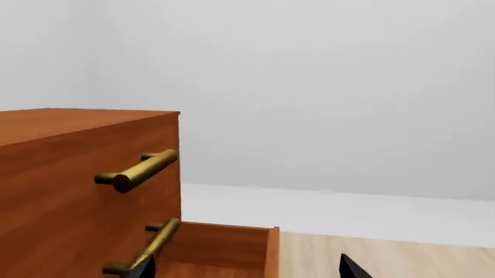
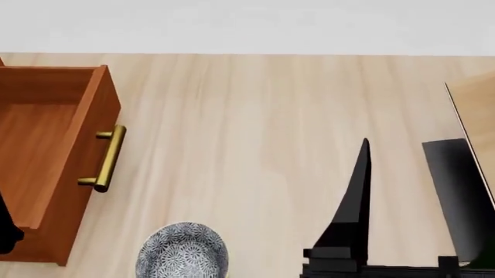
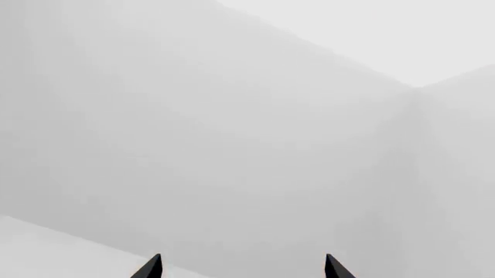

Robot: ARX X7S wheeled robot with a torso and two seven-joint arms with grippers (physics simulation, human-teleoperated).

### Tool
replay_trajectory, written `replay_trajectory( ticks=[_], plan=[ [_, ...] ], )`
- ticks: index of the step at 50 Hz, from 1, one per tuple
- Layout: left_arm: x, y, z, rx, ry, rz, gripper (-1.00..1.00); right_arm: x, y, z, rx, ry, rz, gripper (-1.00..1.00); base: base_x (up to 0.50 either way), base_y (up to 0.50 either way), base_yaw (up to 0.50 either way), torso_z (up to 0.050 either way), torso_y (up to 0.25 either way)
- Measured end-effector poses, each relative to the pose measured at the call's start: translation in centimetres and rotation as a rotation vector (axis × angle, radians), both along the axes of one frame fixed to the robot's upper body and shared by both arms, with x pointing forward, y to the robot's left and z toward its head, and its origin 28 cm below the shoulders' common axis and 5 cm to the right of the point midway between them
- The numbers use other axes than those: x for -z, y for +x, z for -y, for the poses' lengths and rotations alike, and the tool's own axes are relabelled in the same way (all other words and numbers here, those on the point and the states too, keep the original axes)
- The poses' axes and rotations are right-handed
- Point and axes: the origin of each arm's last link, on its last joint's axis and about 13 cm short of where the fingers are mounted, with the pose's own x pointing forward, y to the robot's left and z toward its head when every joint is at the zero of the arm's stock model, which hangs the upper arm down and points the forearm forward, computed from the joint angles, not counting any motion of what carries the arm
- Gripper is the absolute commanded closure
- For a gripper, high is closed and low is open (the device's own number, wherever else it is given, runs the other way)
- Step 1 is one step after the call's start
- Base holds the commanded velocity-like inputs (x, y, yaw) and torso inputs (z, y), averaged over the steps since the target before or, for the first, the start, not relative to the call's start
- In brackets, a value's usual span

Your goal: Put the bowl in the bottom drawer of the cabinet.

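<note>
The bowl (image 2: 182, 253), white with a blue-grey floral pattern, sits on the pale wood tabletop at the near edge of the head view, empty and untouched. The cabinet (image 1: 69, 191) is reddish-brown with brass bar handles. Its bottom drawer (image 2: 43, 145) (image 1: 224, 246) is pulled out and empty, with its handle (image 2: 108, 157) facing the bowl. My left gripper (image 1: 247, 269) is open, hanging close by the cabinet front just above the open drawer. My right gripper (image 2: 406, 191) (image 3: 241, 267) is open and empty, to the right of the bowl, and its wrist view shows only bare wall.
Two closed upper drawers show their brass handles (image 1: 139, 171) (image 1: 152, 243) above the open one. A pale wood panel (image 2: 476, 110) stands at the right edge. A white wall (image 2: 247, 26) runs behind the tabletop.
</note>
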Motion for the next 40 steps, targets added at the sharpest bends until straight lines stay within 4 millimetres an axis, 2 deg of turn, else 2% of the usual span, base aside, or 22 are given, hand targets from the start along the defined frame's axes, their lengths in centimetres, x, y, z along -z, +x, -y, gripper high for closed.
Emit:
replay_trajectory(
  ticks=[21,31,40],
  plan=[
    [0.0,0.1,0.2,0.022,0.0,0.001,-1.0,-0.1,0.2,0.0,0.011,-0.015,0.008,-1.0,0.0,0.0,0.0,0.0,-0.244],
    [-0.7,-0.2,0.5,0.056,-0.015,-0.083,-1.0,-0.1,0.0,0.0,0.014,-0.018,0.008,-1.0,0.0,0.0,0.0,0.0,0.0],
    [-2.2,-0.9,2.0,0.196,-0.104,-0.32,-1.0,-0.1,-0.2,0.0,0.017,-0.02,0.01,-1.0,0.0,0.0,0.0,0.0,0.0]
  ],
)
